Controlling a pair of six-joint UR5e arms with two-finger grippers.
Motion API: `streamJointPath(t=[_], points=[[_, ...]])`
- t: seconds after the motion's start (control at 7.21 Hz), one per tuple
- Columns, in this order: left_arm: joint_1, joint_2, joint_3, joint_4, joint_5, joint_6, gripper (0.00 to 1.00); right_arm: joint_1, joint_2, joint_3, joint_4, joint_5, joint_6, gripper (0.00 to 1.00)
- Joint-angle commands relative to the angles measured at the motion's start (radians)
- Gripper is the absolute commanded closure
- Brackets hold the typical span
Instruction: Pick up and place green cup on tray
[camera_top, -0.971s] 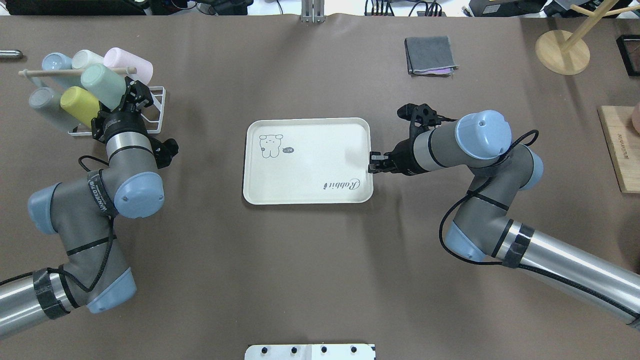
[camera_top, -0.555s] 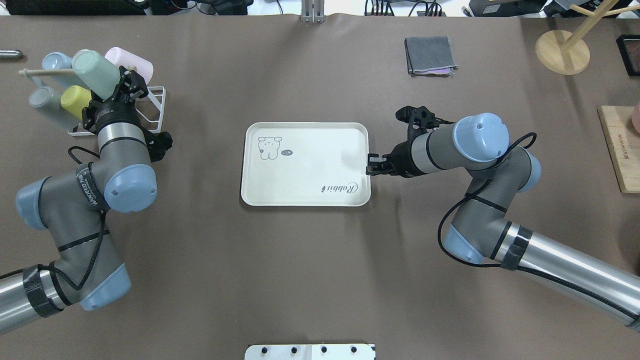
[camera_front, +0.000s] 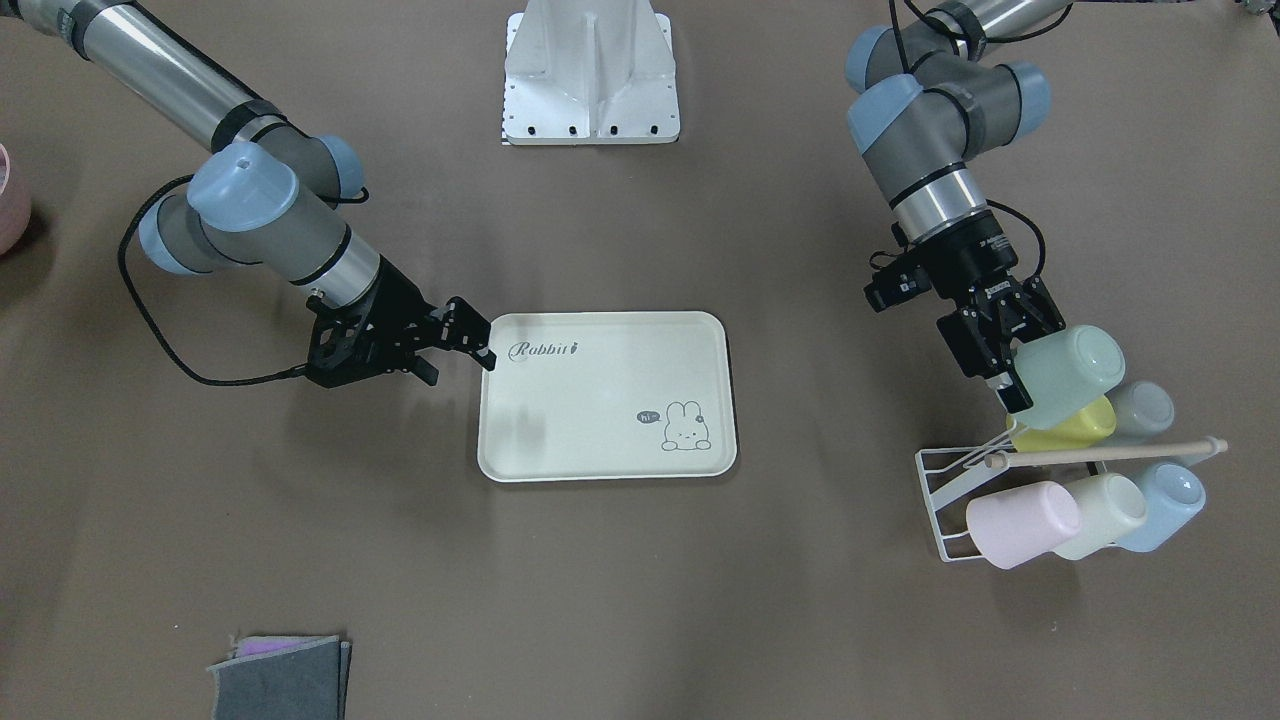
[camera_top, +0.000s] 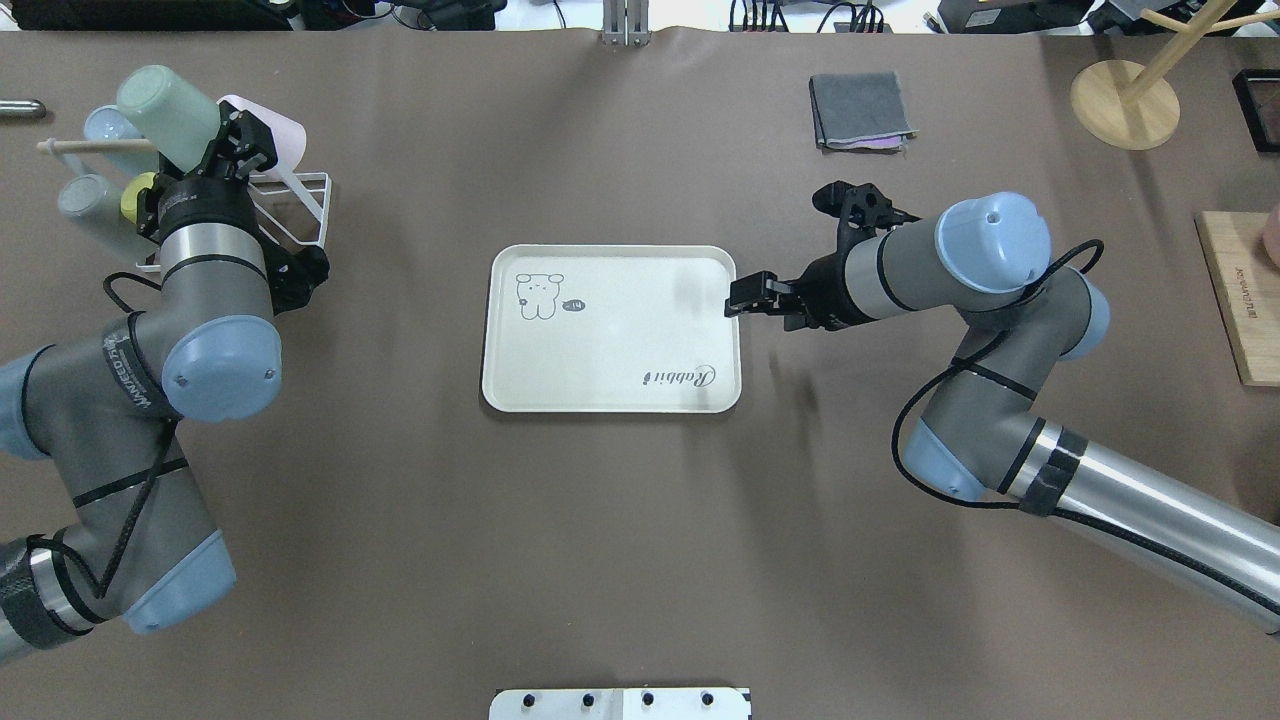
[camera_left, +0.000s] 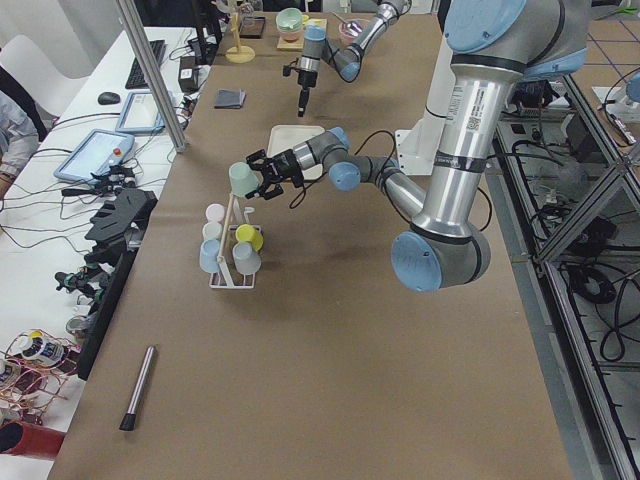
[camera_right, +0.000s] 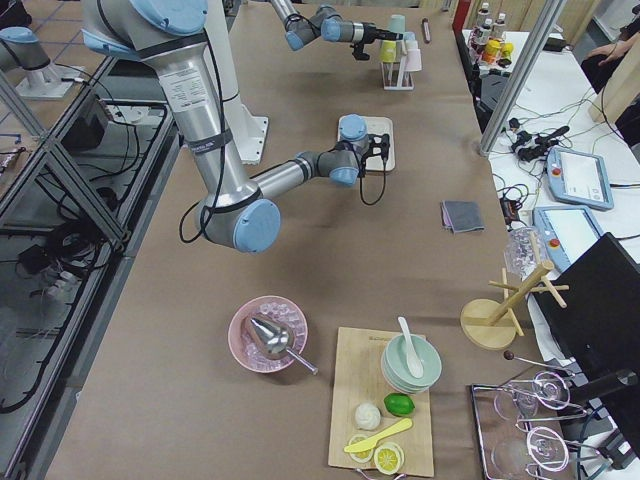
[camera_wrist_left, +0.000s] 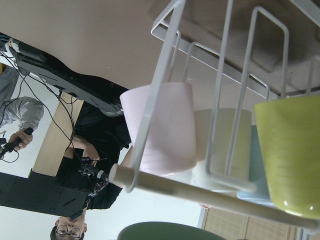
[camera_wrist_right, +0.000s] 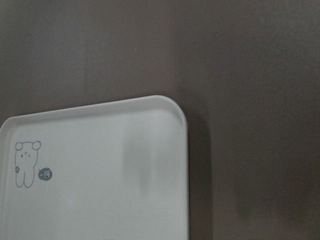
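My left gripper (camera_top: 222, 150) is shut on the sea-green cup (camera_top: 165, 103) and holds it tilted, above the white wire rack (camera_top: 300, 205) at the far left. The cup also shows in the front view (camera_front: 1068, 375), the left exterior view (camera_left: 241, 180), and as a dark rim at the bottom of the left wrist view (camera_wrist_left: 165, 231). The cream "Rabbit" tray (camera_top: 610, 335) lies flat mid-table, with nothing on it (camera_front: 590, 410). My right gripper (camera_top: 745, 297) hovers open over the tray's right edge (camera_wrist_right: 186, 150), not touching it.
The rack (camera_front: 940, 500) holds pink (camera_front: 1020, 523), cream (camera_front: 1100, 513), blue (camera_front: 1165, 505), yellow-green (camera_front: 1070, 428) and grey (camera_front: 1140, 408) cups under a wooden dowel. A folded grey cloth (camera_top: 860, 110), a wooden stand (camera_top: 1125, 100) and a wooden board (camera_top: 1240, 300) are at the far right.
My left gripper lifted the green cup up and away from the rack. My right gripper nudged the tray slightly left, then let go of its edge and rose.
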Motion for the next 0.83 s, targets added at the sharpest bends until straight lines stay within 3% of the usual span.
streamJointPath(t=[0.0,0.28,0.56,0.69], points=[[0.001,-0.011,-0.064,-0.089,-0.089,-0.017,0.2,0.117,-0.03,0.014,-0.031,0.08,-0.121,0.0],[0.001,-0.007,-0.061,-0.178,-0.155,-0.109,0.22,0.188,-0.128,0.142,-0.146,0.099,-0.306,0.0],[0.001,-0.01,-0.061,-0.252,-0.276,-0.349,0.21,0.269,-0.232,0.395,-0.507,0.093,-0.613,0.0],[0.007,-0.011,-0.052,-0.328,-0.354,-0.469,0.21,0.324,-0.263,0.477,-0.688,0.074,-0.822,0.0]])
